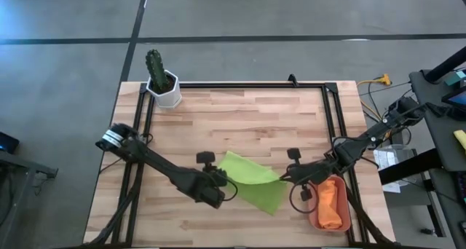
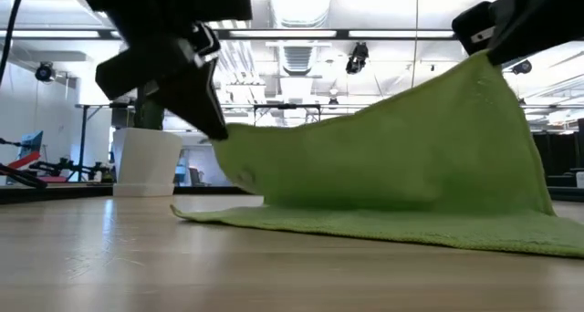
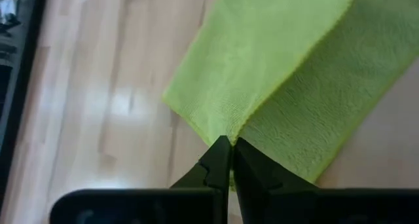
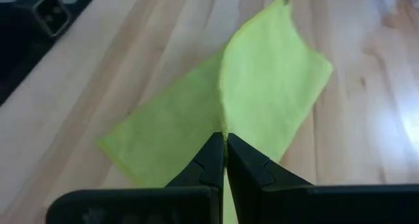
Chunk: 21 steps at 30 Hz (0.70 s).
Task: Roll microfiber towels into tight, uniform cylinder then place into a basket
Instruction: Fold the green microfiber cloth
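The table (image 1: 240, 118) carries the green towel (image 1: 251, 180), half lifted and stretched between both arms. To roll it tight, keep the edge taut and level. The orange towel (image 1: 331, 202) lies in the basket (image 1: 314, 218). The left pincer (image 3: 226, 149) pinches one corner; the right pincer (image 4: 222, 144) pinches the opposite one.

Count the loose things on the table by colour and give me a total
Lime green: 1, the green towel
Orange: 2, the orange towel and the basket holding it
White: 1, the cactus pot
Total: 4
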Motion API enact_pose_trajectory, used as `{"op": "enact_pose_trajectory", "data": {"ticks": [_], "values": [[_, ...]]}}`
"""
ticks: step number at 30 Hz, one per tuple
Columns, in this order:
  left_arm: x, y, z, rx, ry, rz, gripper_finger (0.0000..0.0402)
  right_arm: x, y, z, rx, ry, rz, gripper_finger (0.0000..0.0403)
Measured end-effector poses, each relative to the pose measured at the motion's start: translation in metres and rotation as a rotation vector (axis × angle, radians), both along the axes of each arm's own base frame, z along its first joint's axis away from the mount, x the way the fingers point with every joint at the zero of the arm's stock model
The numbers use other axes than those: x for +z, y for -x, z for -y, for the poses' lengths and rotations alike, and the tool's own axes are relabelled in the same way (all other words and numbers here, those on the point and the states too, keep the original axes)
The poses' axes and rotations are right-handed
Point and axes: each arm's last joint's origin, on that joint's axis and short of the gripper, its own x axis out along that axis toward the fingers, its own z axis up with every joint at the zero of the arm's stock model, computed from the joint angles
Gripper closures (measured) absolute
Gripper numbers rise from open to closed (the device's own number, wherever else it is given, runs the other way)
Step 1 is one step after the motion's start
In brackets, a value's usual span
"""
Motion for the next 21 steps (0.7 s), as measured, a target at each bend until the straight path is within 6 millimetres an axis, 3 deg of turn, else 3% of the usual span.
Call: {"op": "enact_pose_trajectory", "data": {"ticks": [4,16,21], "values": [[0.007,0.003,-0.002,0.002,-0.006,0.023,0.0401,0.000,0.003,-0.005,0.033,-0.053,-0.025,0.0394],[0.003,0.004,-0.002,0.003,0.007,0.014,0.0402,0.001,0.013,-0.023,0.139,-0.132,-0.038,0.0394],[0.005,0.004,-0.003,0.011,-0.027,0.015,0.0401,0.001,0.012,-0.020,0.040,-0.079,0.003,0.0394]]}}
